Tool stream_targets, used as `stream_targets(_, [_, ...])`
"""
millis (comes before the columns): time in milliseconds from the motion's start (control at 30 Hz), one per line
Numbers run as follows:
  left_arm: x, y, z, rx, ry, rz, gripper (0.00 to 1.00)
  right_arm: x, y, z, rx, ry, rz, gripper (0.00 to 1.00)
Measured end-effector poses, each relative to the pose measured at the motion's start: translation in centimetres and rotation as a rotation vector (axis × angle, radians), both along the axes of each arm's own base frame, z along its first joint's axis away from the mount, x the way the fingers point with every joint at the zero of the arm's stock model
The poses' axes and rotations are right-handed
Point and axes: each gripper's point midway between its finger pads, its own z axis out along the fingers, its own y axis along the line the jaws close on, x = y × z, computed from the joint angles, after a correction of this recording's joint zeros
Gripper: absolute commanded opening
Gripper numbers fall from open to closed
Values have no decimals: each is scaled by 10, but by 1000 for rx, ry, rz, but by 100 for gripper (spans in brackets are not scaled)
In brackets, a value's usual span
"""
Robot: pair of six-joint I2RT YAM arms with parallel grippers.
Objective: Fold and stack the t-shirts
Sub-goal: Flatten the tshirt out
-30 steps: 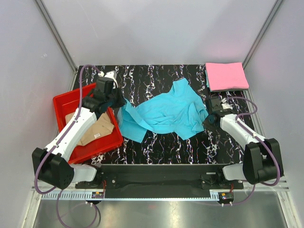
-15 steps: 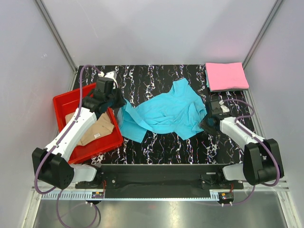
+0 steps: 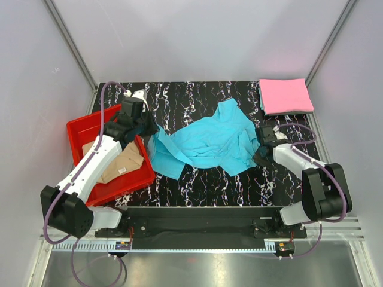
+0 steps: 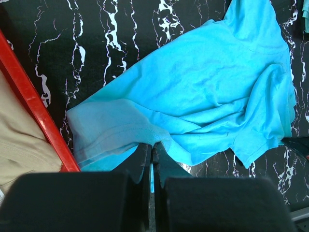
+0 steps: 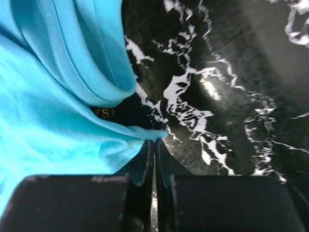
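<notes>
We see turquoise tee [image 3: 209, 140] crumpled on bench [image 3: 197, 98] just right of red tray [image 3: 79, 128]. L jaws closed, pinching its tray-side edge; R jaws closed on collar, farthest from tray. Tan tee [image 3: 124, 165] in tray.

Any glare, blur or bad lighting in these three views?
Top external: evenly lit, sharp across the turquoise t-shirt. Left wrist: cloth crisp, the left pincer dark and blurred. Right wrist: a glare patch on the marbled table, whose far part blurs.
</notes>
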Motion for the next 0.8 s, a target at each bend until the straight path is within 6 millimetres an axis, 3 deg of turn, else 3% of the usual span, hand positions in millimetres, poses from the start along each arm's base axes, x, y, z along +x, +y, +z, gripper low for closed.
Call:
stream_targets(467, [0, 0, -3, 4, 10, 1, 0, -3, -27, 17, -103, 2, -81, 0])
stream_targets(567, [0, 2, -4, 13, 13, 8, 0, -4, -28, 23, -104, 8, -82, 4])
stream_targets(800, [-1, 4, -5, 18, 17, 14, 0, 5, -29, 77, -72, -137, -70, 0])
